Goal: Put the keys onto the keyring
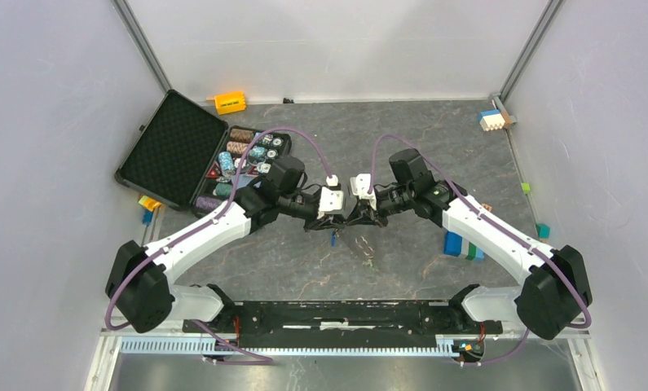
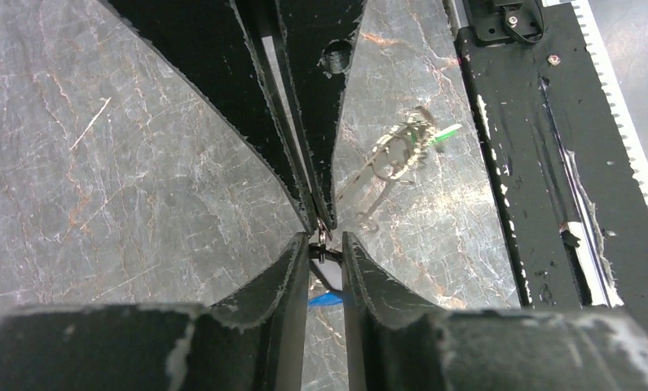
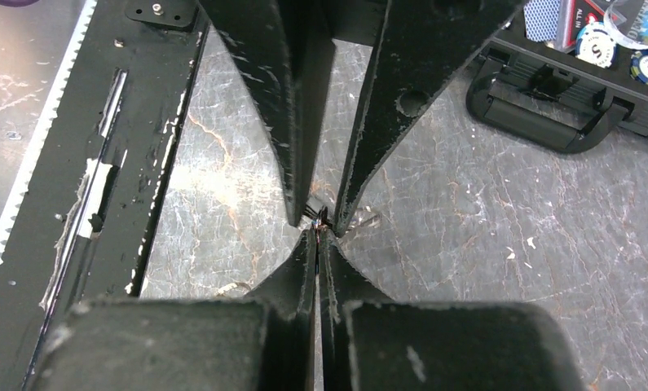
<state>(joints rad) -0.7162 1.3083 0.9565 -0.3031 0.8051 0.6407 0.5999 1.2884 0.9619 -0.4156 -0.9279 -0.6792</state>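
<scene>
My two grippers meet tip to tip above the middle of the table. The left gripper (image 1: 334, 221) (image 2: 326, 240) has its fingers a narrow gap apart, with a dark key (image 2: 328, 255) spanning that gap and touching both. A blue key head (image 2: 328, 299) (image 1: 334, 238) hangs just below it. The right gripper (image 1: 359, 218) (image 3: 317, 236) is shut, its tips pinching a small metal loop (image 2: 324, 235) right above the dark key. In the air below them is a grey metal keyring (image 2: 392, 155) (image 1: 368, 244) with a green key (image 2: 441, 138) sticking out of it.
An open black case (image 1: 174, 151) with poker chips (image 1: 247, 155) stands at the back left; its handle (image 3: 548, 122) shows in the right wrist view. Toy blocks lie about: orange (image 1: 230, 102), white and blue (image 1: 491, 120), blue and green (image 1: 463, 246). The black base rail (image 1: 345, 314) runs along the near edge.
</scene>
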